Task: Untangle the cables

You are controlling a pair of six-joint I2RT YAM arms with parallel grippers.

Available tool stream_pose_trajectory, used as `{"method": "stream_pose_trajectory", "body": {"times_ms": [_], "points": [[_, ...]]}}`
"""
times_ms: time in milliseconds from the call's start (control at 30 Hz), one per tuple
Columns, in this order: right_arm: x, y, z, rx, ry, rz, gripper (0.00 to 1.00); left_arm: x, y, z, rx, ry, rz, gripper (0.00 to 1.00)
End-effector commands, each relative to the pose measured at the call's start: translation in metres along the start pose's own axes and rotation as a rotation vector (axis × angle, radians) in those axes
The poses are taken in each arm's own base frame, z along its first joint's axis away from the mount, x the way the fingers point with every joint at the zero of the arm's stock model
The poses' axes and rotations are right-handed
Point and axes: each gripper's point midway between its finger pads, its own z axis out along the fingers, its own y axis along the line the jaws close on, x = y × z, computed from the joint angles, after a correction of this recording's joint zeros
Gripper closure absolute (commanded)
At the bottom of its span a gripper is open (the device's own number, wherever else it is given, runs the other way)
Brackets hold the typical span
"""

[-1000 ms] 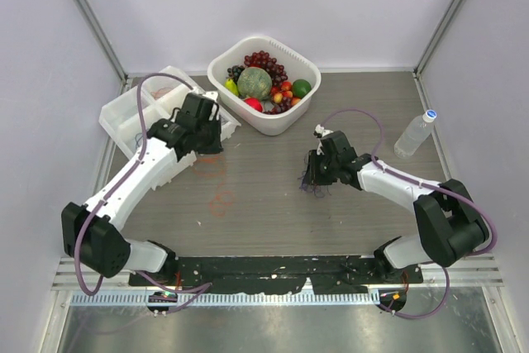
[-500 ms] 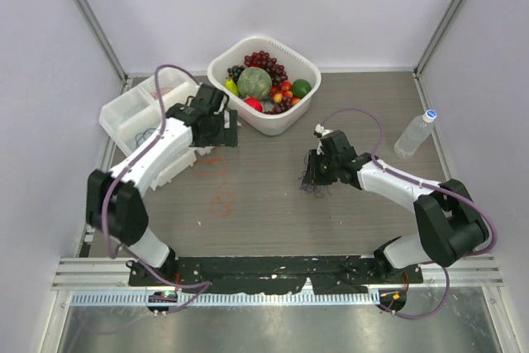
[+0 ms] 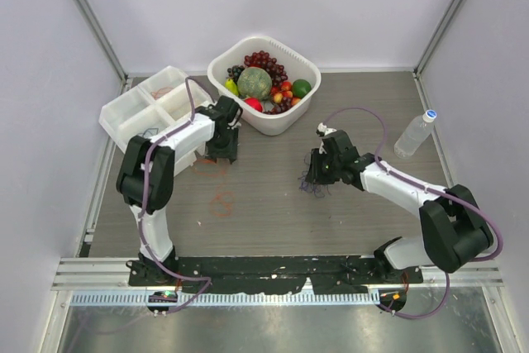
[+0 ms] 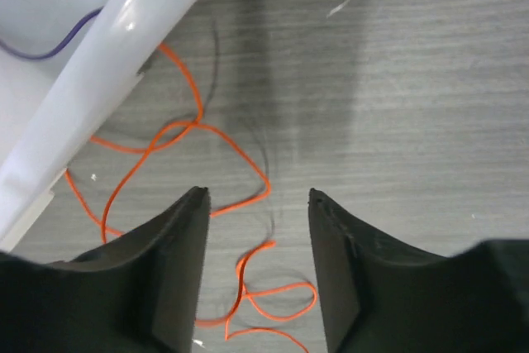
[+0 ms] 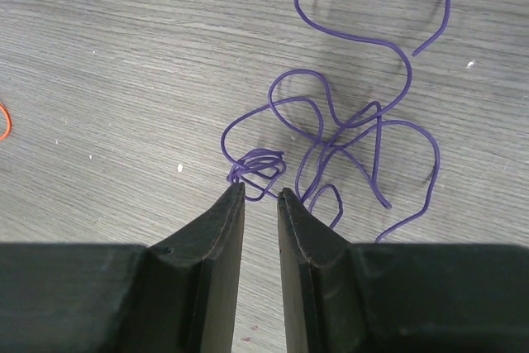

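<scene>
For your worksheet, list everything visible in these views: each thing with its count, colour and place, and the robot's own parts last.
basket: one, white, far centre
fruit: many, red, green, dark, in the basket
tray: one, white, far left
bottle: one, clear, far right
orange cables: at least two squiggles, orange, beside the tray
purple cable: one tangle, purple, centre-right
table: one, grey
left gripper: black, open over orange cable
right gripper: black, at the purple tangle

My left arm stands folded at the elbow, forearm reaching forward. My left gripper points down, jaws well apart. My right arm extends low, forward and inward. My right gripper points down, jaws narrowly apart.
</scene>
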Motion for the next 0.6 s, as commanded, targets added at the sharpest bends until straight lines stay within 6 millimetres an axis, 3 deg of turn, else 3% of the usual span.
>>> {"method": "stream_pose_trajectory", "body": {"times_ms": [0,133,233,333,367,400,567], "points": [[-0.024,0.005,-0.011,0.008,-0.078,-0.021,0.72,-0.014,-0.003,0.018,-0.013,-0.003,-0.011,0.47],[-0.024,0.002,-0.014,0.025,-0.086,-0.023,0.72,-0.010,-0.001,0.031,-0.022,0.004,-0.004,0.48],[-0.023,0.000,-0.016,0.033,-0.088,-0.021,0.72,-0.009,-0.005,0.033,0.001,0.016,0.009,0.65],[-0.021,-0.001,-0.016,0.037,-0.089,-0.021,0.72,-0.011,-0.012,0.025,0.042,0.013,0.014,0.90],[-0.023,-0.002,-0.017,0.042,-0.097,-0.026,0.72,-0.014,-0.013,0.017,0.052,-0.001,0.014,0.99],[-0.022,-0.003,-0.016,0.045,-0.095,-0.027,0.72,-0.016,-0.014,0.010,0.058,-0.012,0.013,1.00],[-0.019,0.001,-0.011,0.024,-0.071,-0.021,0.72,-0.030,-0.016,-0.055,0.127,-0.102,0.005,1.00]]}}
